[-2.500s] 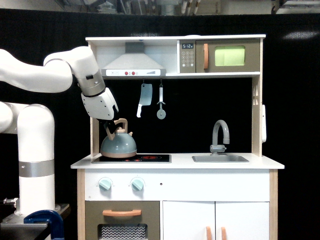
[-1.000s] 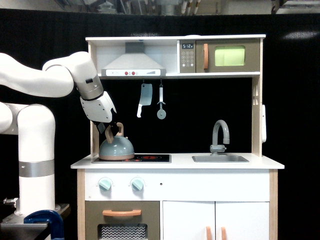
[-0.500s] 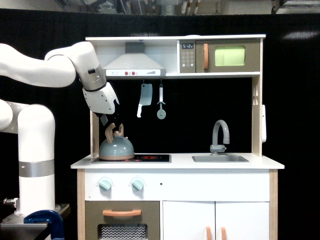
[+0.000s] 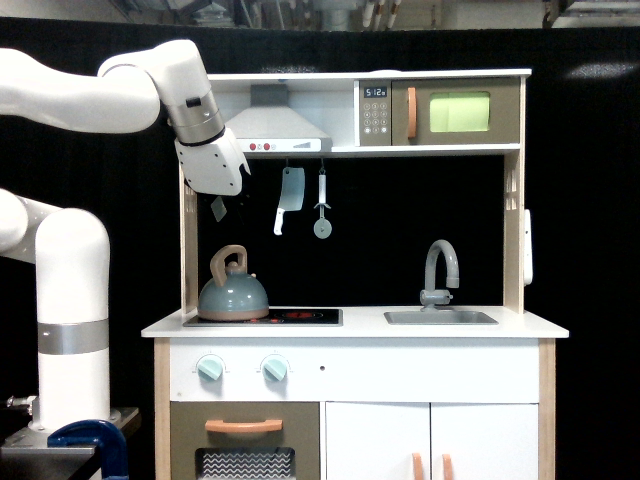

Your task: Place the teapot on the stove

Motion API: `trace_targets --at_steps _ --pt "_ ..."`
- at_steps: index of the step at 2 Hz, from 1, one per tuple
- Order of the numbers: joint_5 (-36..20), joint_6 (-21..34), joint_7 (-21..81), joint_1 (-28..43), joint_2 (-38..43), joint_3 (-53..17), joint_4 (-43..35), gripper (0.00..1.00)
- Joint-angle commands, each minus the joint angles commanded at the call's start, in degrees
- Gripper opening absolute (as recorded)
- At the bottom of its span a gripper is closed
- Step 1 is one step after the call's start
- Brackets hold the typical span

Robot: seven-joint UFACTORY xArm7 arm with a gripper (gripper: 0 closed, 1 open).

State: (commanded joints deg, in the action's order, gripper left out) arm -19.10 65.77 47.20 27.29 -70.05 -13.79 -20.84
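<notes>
Teapot (image 4: 233, 289): upright on the stove (image 4: 290, 317), at its end on the exterior view's left, unsupported, so placement looks done. Gripper (image 4: 222, 208): well above the handle, holding nothing; finger spread too small to tell. Sink (image 4: 440, 317): apart, unused.

I see a black curtain (image 4: 590, 200) behind the white toy kitchen (image 4: 350, 330), ceiling fixtures (image 4: 330, 12) above it.

The grey-blue teapot (image 4: 233, 293) with its tan arched handle stands upright on the left end of the glossy black stove (image 4: 300, 317), which is set flat in my white bench.
</notes>
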Motion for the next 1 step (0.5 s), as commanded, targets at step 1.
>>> trace_targets --at_steps 1 --pt "2.68 -4.27 8.93 4.49 19.01 -11.16 -12.77 1.0"
